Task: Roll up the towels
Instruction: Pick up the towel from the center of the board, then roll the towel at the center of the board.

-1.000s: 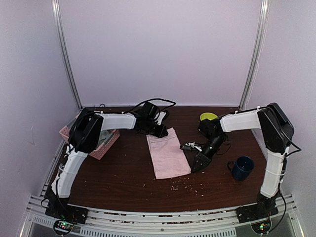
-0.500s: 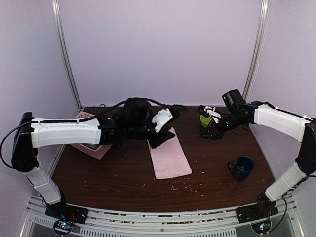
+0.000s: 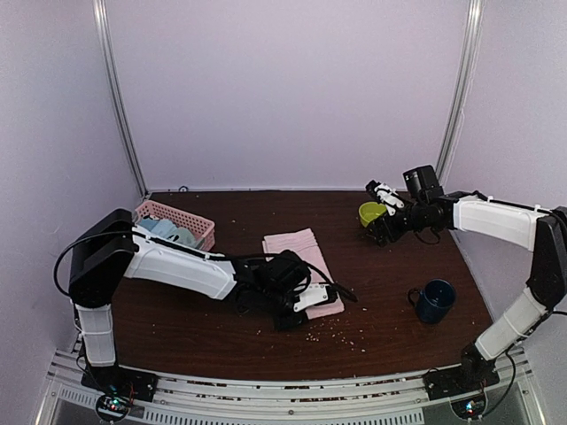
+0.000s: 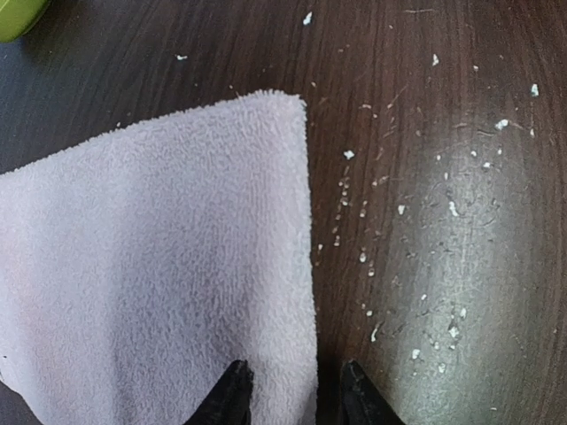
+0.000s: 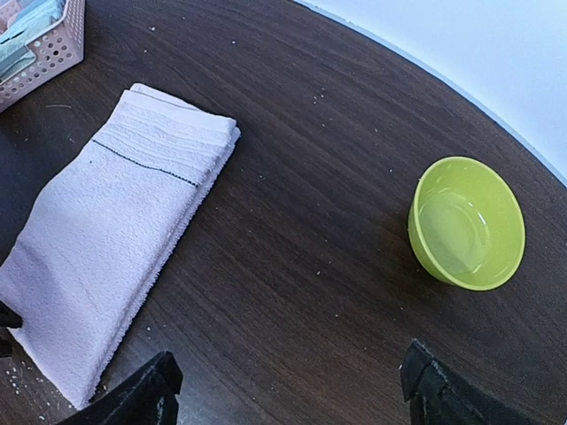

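- My left claw (image 4: 292, 398) is low at the near edge of the pale pink towel (image 4: 151, 266), its two dark fingertips (image 4: 232, 394) parted a little.
- The towel's right-hand edge runs between those tips. One tip is over the cloth and the other over bare wood, and the cloth lies flat, so I am gripping nothing.
- From this claw the towel spreads ahead and to the left, unrolled, with one corner straight ahead.
- Pale crumbs (image 4: 372, 266) speckle the dark table (image 4: 496, 221) ahead and to the right of this claw.
- A sliver of the green bowl (image 4: 18, 18) shows far ahead on its left.
- My right claw (image 5: 288, 398) hangs above the table, spread wide and empty.
- The green bowl sits upright ahead of its right finger, apart from it.
- Ahead of its left finger lies the pink towel, folded into a long strip with its layered, striped end farthest away.
- Beyond that, far ahead on the left, is the pink basket (image 5: 62, 49) holding pale blue-green cloth. I cannot tell whether the sage green towel is among it.
- From above, a blue mug (image 3: 436, 301) stands well behind the right claw, toward my base.
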Action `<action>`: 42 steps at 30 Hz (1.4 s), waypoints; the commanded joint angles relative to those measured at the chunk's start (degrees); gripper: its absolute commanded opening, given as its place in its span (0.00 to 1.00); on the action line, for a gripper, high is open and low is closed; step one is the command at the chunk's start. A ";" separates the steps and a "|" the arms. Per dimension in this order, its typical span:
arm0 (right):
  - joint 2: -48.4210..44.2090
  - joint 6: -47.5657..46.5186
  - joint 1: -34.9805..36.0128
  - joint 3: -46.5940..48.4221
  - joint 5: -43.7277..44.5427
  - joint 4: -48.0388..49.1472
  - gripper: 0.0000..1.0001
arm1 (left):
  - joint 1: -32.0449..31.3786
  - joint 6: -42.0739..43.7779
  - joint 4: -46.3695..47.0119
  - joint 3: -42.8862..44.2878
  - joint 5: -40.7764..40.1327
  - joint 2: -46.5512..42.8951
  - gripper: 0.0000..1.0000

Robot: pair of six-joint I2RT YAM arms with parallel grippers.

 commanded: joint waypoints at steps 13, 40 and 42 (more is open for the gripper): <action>-5.51 -2.29 0.08 3.33 -8.66 -7.34 0.83 | -0.20 1.54 -2.95 1.98 -8.53 6.99 0.18; -10.93 -23.16 24.77 -8.39 -7.96 -19.22 0.53 | 16.92 -32.18 13.26 1.34 61.22 14.26 0.00; -9.44 -22.62 27.36 -9.32 -5.27 -15.12 0.54 | 17.19 -32.79 13.63 1.31 61.43 14.87 0.00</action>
